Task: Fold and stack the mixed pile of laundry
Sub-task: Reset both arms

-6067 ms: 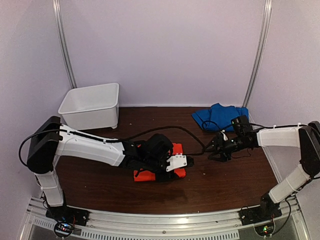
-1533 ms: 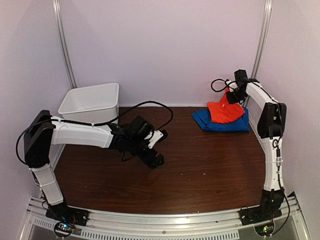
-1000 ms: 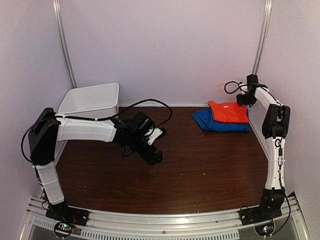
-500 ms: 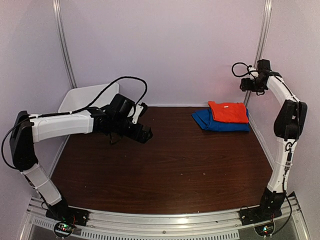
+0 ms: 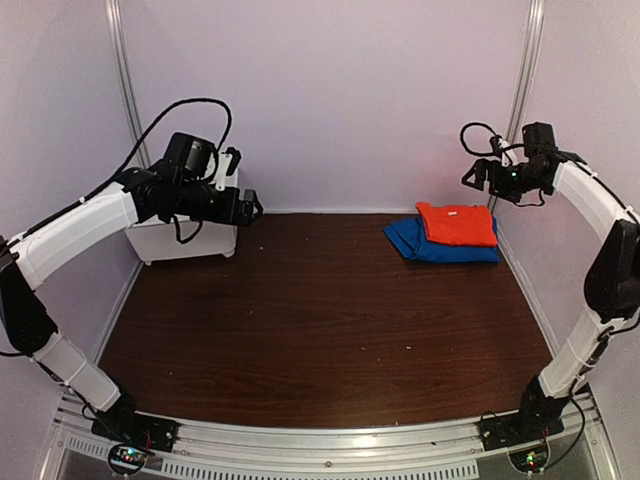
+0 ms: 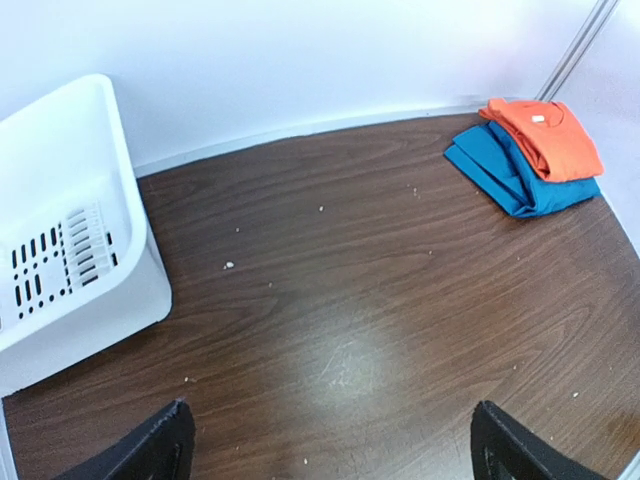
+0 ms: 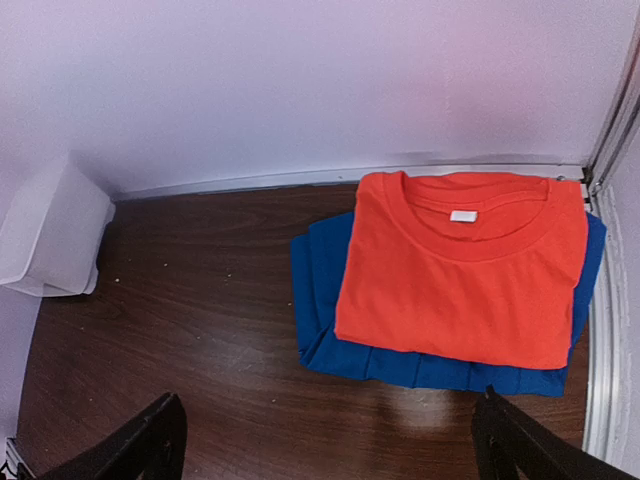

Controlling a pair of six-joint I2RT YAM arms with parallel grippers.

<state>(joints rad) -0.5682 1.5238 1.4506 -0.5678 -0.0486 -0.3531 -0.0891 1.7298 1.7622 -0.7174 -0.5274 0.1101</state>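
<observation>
The folded orange-red T-shirt (image 5: 457,223) lies flat on the folded royal-blue garment (image 5: 425,246) at the back right of the table, collar toward the wall. The right wrist view shows the orange shirt (image 7: 465,265) covering most of the blue one (image 7: 320,290). My right gripper (image 5: 478,175) hangs open high above the stack, holding nothing; its fingertips (image 7: 150,440) frame bare wood. My left gripper (image 5: 248,207) is raised at the back left beside the white bin, open and empty, looking down on the table with the stack (image 6: 545,135) far off.
A white plastic bin (image 5: 185,205) stands in the back left corner against the wall; its slotted wall (image 6: 60,250) fills the left of the left wrist view. Metal posts run up both back corners. The dark wood table (image 5: 330,320) carries small crumbs.
My right gripper opened wide and rose, and the orange shirt, earlier mid-table, now lies on the blue one. My left arm lifted from mid-table up and back beside the bin.
</observation>
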